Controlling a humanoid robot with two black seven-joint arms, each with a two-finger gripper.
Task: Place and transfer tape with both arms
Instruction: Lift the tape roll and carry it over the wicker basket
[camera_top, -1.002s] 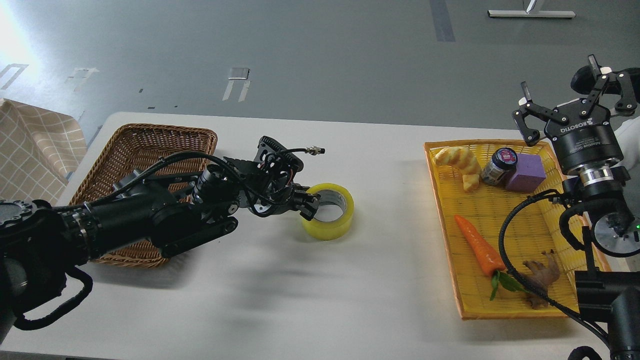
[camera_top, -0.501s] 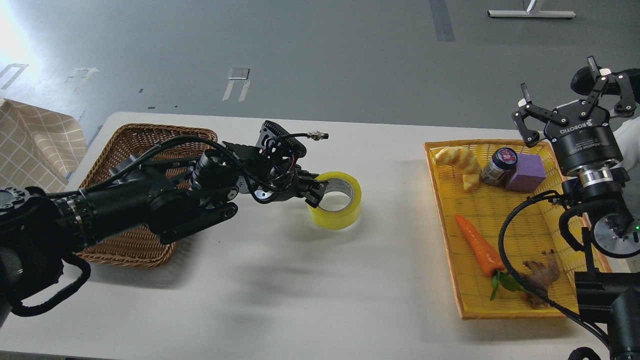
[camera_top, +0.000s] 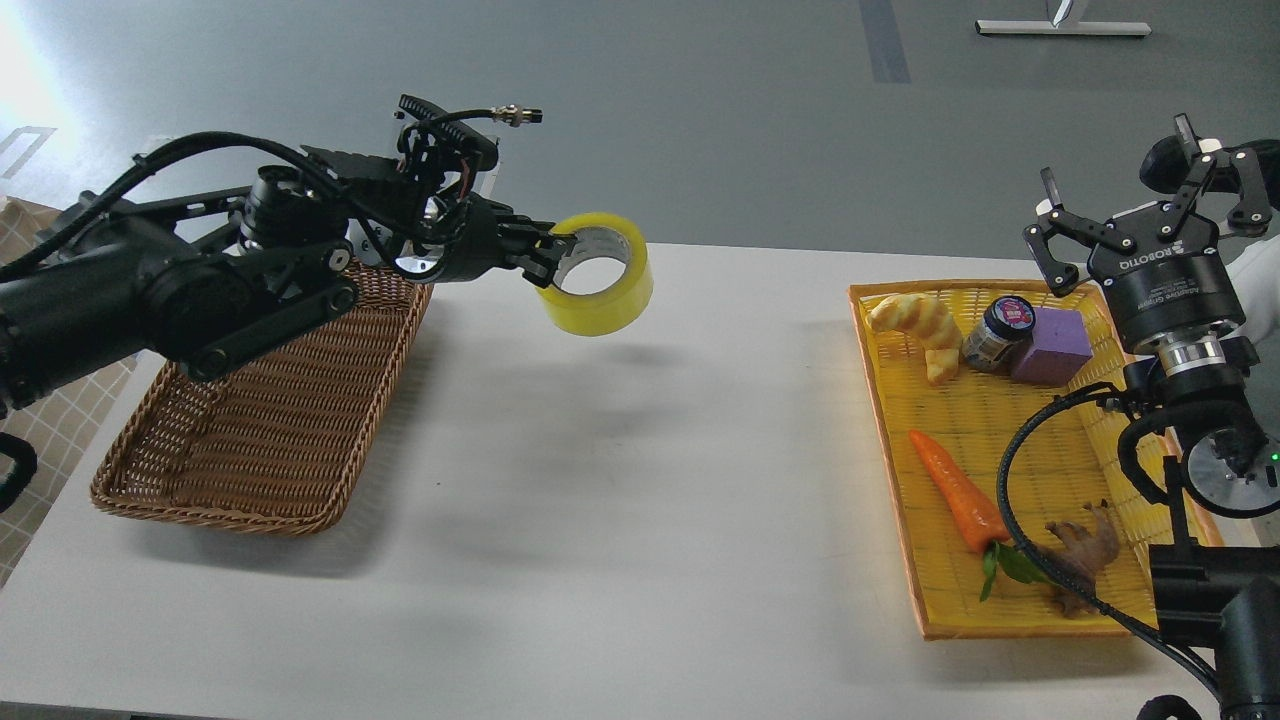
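The tape (camera_top: 600, 285) is a yellowish roll with a grey-white core. It hangs in the air above the far middle of the white table (camera_top: 620, 520), tilted. My left gripper (camera_top: 552, 255) is shut on the roll's left wall, with one finger inside the core. Its shadow lies on the table below. My right gripper (camera_top: 1150, 190) is open and empty, held up above the far right corner of the yellow tray (camera_top: 900, 480).
A brown wicker basket (camera_top: 260, 420) stands at the left, under my left arm. The yellow tray at the right holds a carrot (camera_top: 958, 492), a croissant (camera_top: 915, 322), a small jar (camera_top: 998, 332), a purple block (camera_top: 1050, 345) and a ginger root (camera_top: 1085, 550).
My left gripper has lifted the tape off the table, up and slightly left. The left arm has risen clear of the basket. The right arm has not moved.
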